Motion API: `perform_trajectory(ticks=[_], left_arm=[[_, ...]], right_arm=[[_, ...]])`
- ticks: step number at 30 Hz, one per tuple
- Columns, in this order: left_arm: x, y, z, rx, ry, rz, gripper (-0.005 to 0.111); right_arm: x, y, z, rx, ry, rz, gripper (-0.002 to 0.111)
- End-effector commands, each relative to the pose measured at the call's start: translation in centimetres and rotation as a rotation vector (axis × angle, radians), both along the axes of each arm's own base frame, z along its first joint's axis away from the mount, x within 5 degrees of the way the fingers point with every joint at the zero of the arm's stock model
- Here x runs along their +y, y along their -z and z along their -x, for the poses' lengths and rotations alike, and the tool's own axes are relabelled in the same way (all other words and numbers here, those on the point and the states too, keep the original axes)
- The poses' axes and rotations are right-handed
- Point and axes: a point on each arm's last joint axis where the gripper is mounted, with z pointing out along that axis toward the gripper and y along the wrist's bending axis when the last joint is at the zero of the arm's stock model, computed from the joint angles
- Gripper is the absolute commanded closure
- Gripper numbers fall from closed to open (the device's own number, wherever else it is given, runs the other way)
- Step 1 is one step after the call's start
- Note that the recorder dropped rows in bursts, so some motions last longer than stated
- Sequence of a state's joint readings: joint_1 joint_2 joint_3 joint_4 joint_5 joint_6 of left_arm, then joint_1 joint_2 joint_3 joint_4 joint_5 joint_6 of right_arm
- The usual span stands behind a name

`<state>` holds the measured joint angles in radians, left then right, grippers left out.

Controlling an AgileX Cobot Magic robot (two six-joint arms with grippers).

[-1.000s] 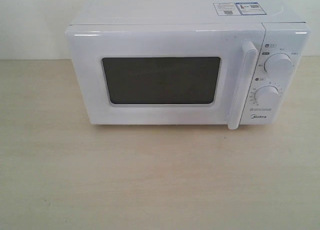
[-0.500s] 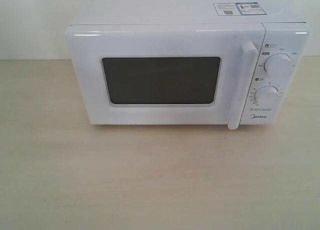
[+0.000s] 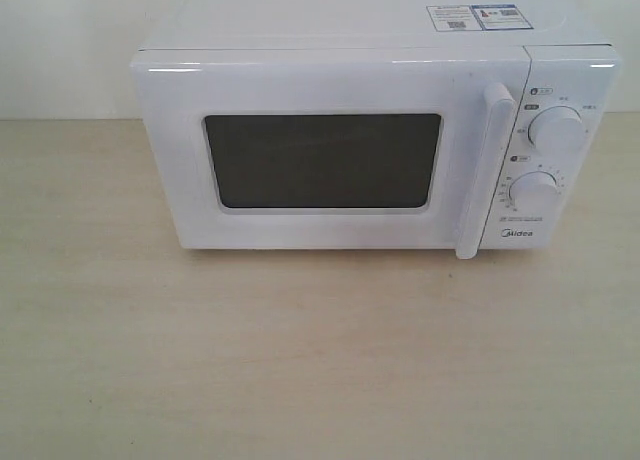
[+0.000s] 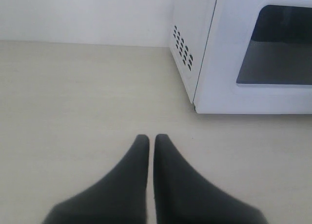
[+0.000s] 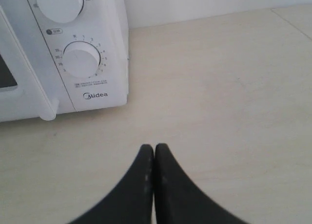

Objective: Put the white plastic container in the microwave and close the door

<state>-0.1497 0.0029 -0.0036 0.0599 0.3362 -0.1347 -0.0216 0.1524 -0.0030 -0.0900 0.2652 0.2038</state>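
The microwave [image 3: 330,80] sits on the table [image 3: 300,360] with its door [image 3: 178,160] shut. The white plastic container shows in no view, so its place cannot be told, and the dark window [image 3: 322,162] reveals nothing inside. The left claw [image 4: 151,139] hangs off the microwave's left front corner and the right claw [image 5: 154,148] hangs before its dials [image 5: 80,59]; both are pinched closed and empty. A poorly hooked pull on the handle [image 3: 484,170] could slip off, or drag the whole microwave forward.

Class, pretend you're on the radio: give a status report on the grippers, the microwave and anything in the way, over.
Left gripper shut, empty; right gripper shut, empty. Microwave door closed; container not in view. Nothing seen blocking the door.
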Motion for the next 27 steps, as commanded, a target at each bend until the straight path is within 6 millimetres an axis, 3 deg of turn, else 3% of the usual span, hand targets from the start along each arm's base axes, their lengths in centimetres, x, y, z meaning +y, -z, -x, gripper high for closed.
perform_trajectory(ticks=[1, 9, 27], left_arm=[[0.0, 0.1, 0.0, 0.001, -0.004, 0.000, 0.102], [0.0, 0.1, 0.0, 0.001, -0.004, 0.000, 0.102], [0.0, 0.1, 0.0, 0.001, -0.004, 0.000, 0.102]], right_arm=[[-0.1, 0.1, 0.0, 0.001, -0.017, 0.075, 0.108], [-0.1, -0.1, 1.1, -0.063, -0.018, 0.112, 0.108], [0.2, -0.1, 1.1, -0.064, -0.072, 0.104, 0.108]])
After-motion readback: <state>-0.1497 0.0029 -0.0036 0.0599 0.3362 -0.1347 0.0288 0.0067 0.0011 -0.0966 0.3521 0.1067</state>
